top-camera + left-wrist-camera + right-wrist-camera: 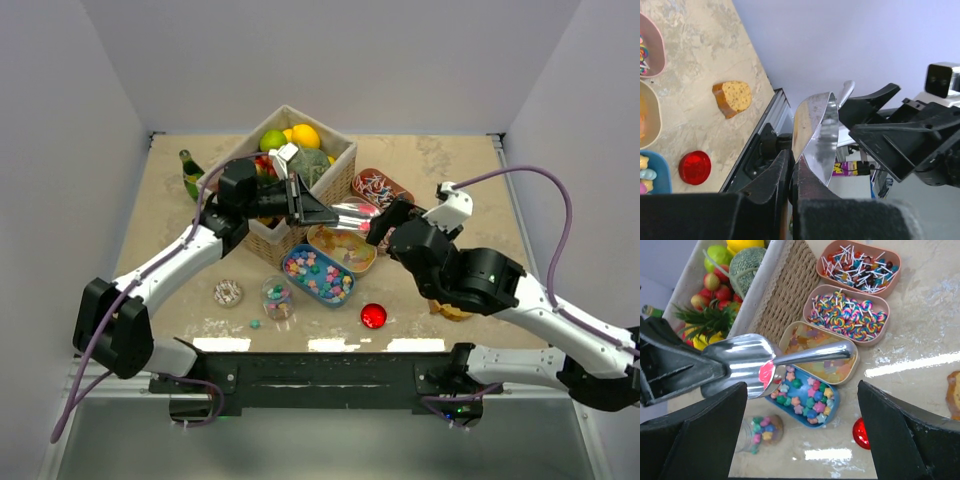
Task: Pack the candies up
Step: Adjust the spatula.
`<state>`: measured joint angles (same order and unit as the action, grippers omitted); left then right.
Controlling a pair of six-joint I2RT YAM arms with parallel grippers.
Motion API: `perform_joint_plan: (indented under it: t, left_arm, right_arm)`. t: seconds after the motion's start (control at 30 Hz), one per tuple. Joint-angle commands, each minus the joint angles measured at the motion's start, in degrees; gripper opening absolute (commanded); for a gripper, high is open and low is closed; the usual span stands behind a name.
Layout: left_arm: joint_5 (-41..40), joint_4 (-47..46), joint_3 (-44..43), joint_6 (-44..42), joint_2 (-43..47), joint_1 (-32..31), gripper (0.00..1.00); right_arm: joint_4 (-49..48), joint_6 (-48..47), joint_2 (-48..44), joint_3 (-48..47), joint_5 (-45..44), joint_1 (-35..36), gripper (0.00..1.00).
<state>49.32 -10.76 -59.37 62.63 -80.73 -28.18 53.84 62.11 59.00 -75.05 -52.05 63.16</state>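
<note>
Wicker basket (790, 290) sits at 12 o'clock, with the blue tray (836, 402) of star candies (805, 397) at centre. The left gripper (792, 172) pinches the bowl of the metal scoop (740, 362), while the right gripper (801, 405) gapes wide and empty. The jar (277, 298) at 7 o'clock holds only a few, so packing's barely begun imo.

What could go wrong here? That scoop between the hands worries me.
1. The left hand pinches only the scoop by its thin rim; it may twist or slip when the open right hand closes on the handle.
2. The scoop hangs over the open trays; a drop could scatter sweets or topple the jar.
</note>
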Motion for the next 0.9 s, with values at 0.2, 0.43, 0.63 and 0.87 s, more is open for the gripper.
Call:
perform_joint_plan:
  t: [0.2, 0.43, 0.63, 0.87]
  left_arm:
    - [-3.6, -8.3, 1.3, 10.8, 4.5, 0.2, 0.0]
    - [-5.1, -9.0, 2.6, 15.2, 5.8, 0.2, 0.0]
    - [-5.6, -12.3, 6.5, 20.5, 6.5, 0.2, 0.0]
    - [-5.5, -12.0, 7.0, 20.4, 6.9, 0.1, 0.0]
  right_arm:
    - [-29.1, -5.7, -1.3, 6.0, -9.6, -2.7, 0.93]
    - [-41.4, -9.2, -0.6, 9.7, -10.3, -3.0, 0.68]
    - [-50.8, -11.1, -2.0, 14.6, -10.8, -2.9, 0.47]
    - [-53.6, -12.1, -2.0, 16.2, -11.2, -2.9, 0.36]
